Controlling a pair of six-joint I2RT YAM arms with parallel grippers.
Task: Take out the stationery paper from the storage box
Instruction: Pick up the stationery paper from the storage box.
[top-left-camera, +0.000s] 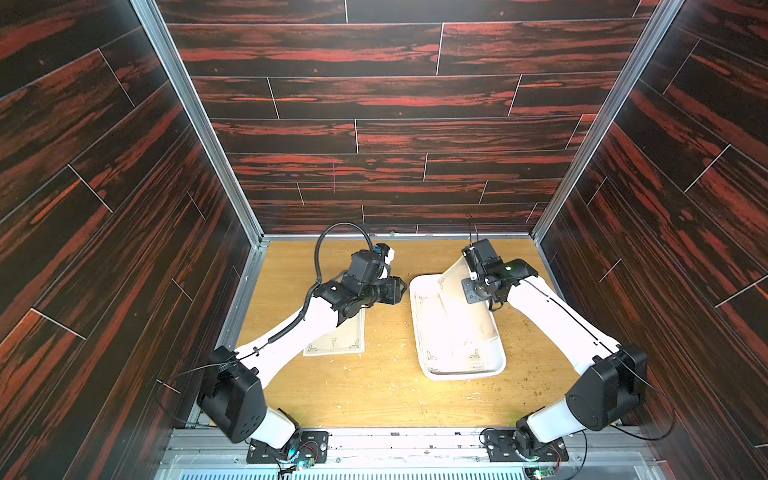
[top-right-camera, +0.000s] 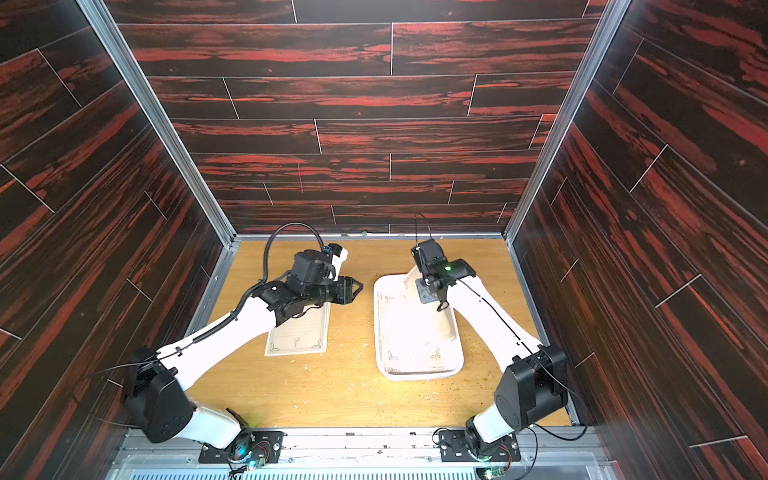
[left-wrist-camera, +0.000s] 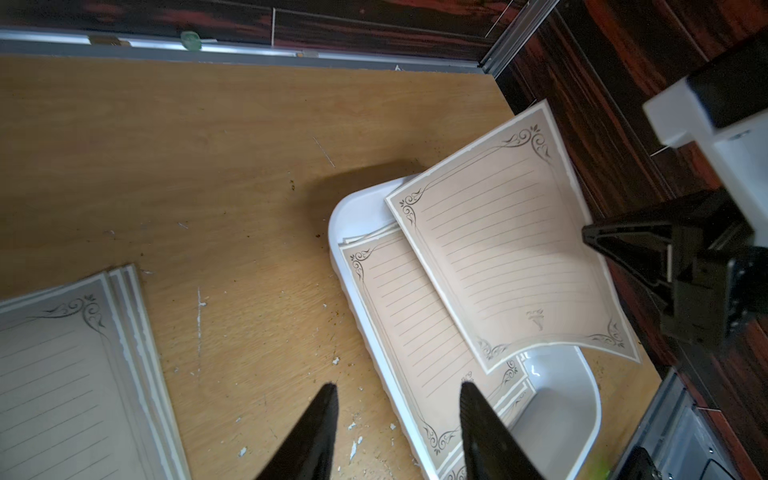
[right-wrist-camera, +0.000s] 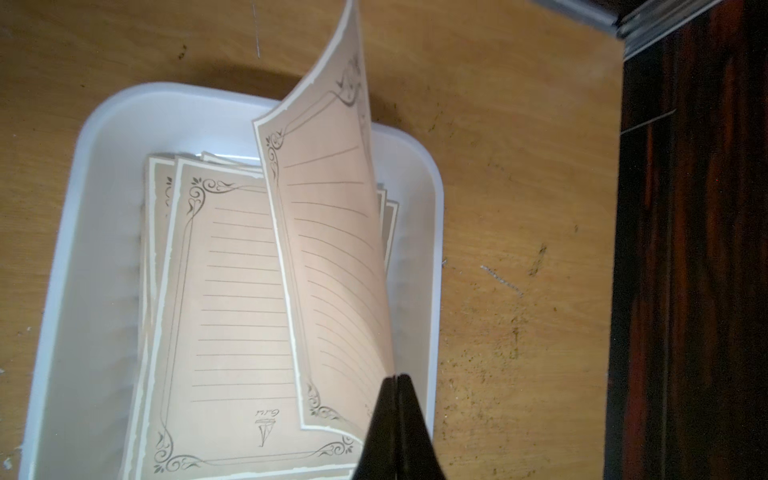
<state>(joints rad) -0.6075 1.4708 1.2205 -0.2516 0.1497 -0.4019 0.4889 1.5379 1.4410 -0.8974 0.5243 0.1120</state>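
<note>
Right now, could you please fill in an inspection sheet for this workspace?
Surface: wooden table, scratched and stained.
Job's things: white storage box holds a stack of paper; one lifted sheet curls up above it; a second pile lies on the table, outside the box.
Clutter: pale flecks scattered on the table.
Grippers: right gripper, jaws shut on the lifted sheet's edge; left gripper, jaws open, empty.
Cables: black hose loops over the left arm; thin wire along the right arm.
Surroundings: dark wood-pattern walls, metal frame.
</note>
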